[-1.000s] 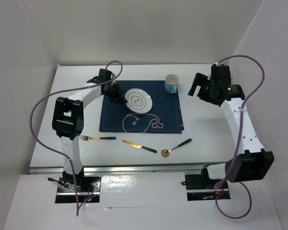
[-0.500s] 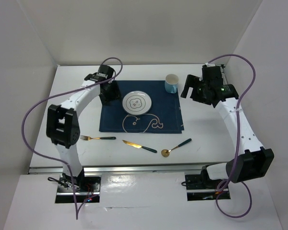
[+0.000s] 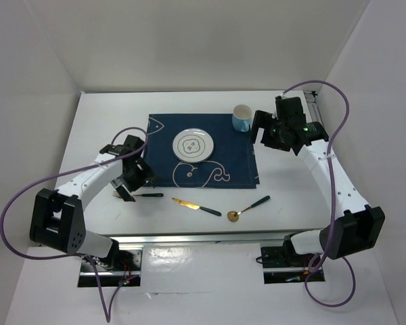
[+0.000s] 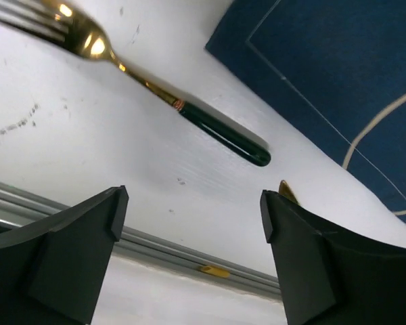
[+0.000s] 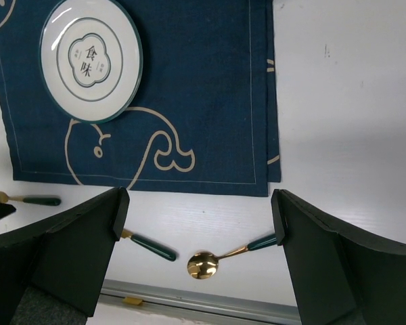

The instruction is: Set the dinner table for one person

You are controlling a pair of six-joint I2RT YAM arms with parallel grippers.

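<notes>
While left pincer [image 4: 193, 203] gapes — dinner table [image 4: 74, 142] beneath.

There is one dinner table [image 3: 108, 122], and on it one navy placemat [image 3: 237, 152]. The placemat bears one large cream whale outline [image 3: 199, 175]. One white plate [image 3: 193, 145] with a dark rim and one pale blue cup [image 3: 241, 118] are there. Cutlery comes to three pieces, each gold with a dark green handle: one fork [image 3: 147, 195], one knife [image 3: 196, 206] and one spoon [image 3: 249, 208]. Two robot arms are in view, the left arm [image 3: 88, 179] and the right arm [image 3: 338, 179], so two grippers: the left gripper [image 4: 189, 223] and the right gripper [image 5: 196, 223], each with two fingers. Two purple cables [image 3: 27, 196] trail from the arms, one apiece.
</notes>
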